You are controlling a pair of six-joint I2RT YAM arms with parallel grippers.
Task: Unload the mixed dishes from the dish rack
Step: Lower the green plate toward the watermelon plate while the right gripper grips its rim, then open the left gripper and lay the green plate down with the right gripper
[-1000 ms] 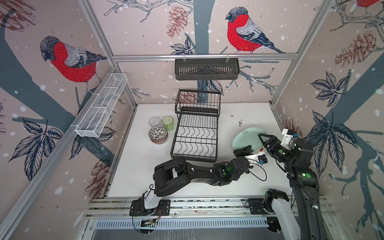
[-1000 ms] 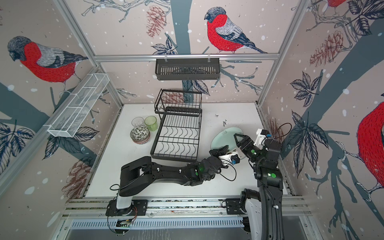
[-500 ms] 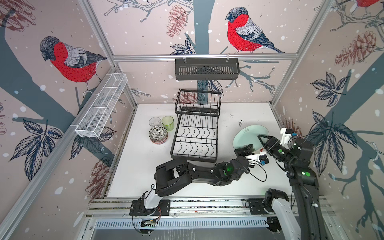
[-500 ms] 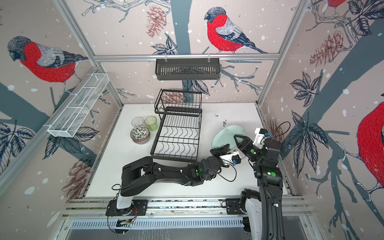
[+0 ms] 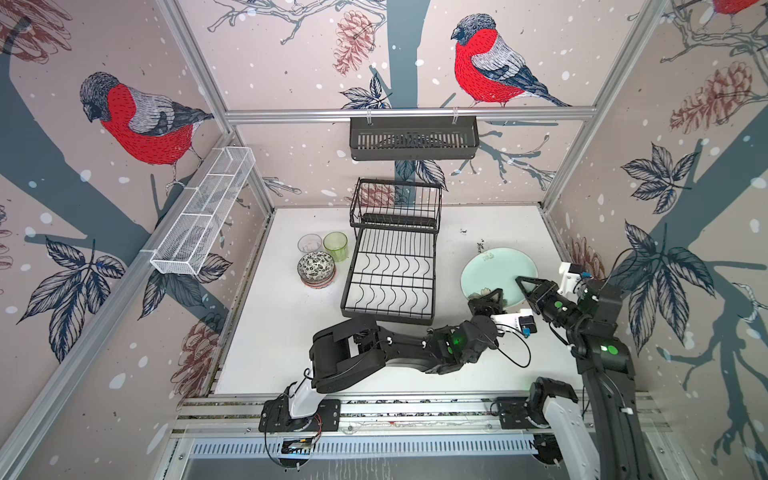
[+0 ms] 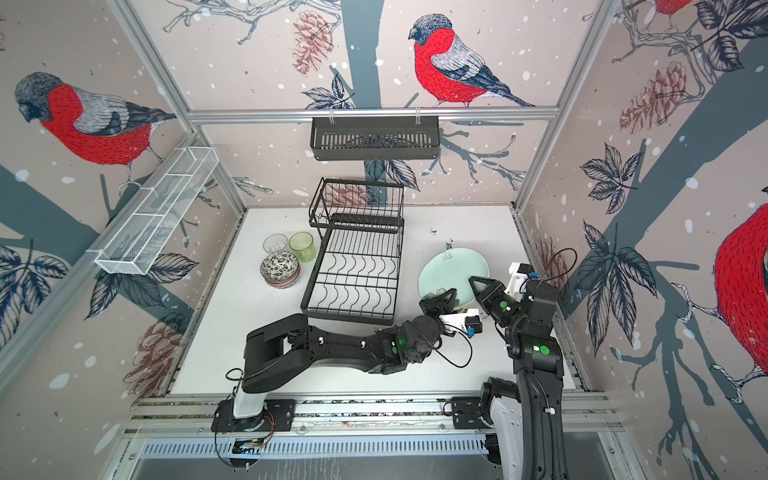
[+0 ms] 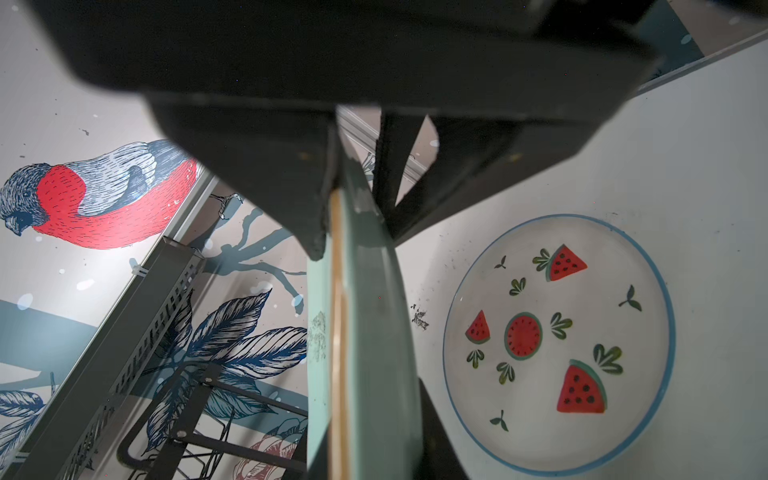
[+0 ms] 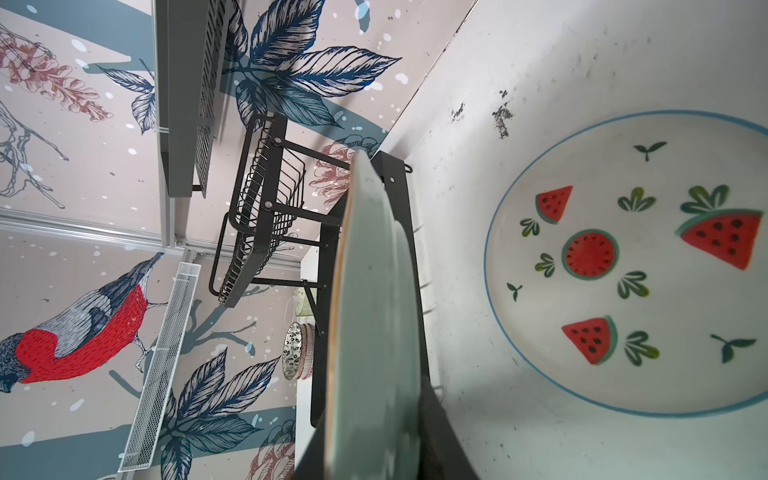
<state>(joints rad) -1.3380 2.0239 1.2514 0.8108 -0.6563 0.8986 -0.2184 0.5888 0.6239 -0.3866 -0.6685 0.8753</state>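
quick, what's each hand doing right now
left hand: closed on the near rim of the pale green plate
right hand: closed on the same plate's rim

The green plate (image 5: 494,270) is over the watermelon plate (image 7: 557,345). Stacked bowls (image 5: 316,267), green glass (image 5: 336,245) and clear glass (image 5: 309,242) stand beside the black rack (image 5: 388,318).
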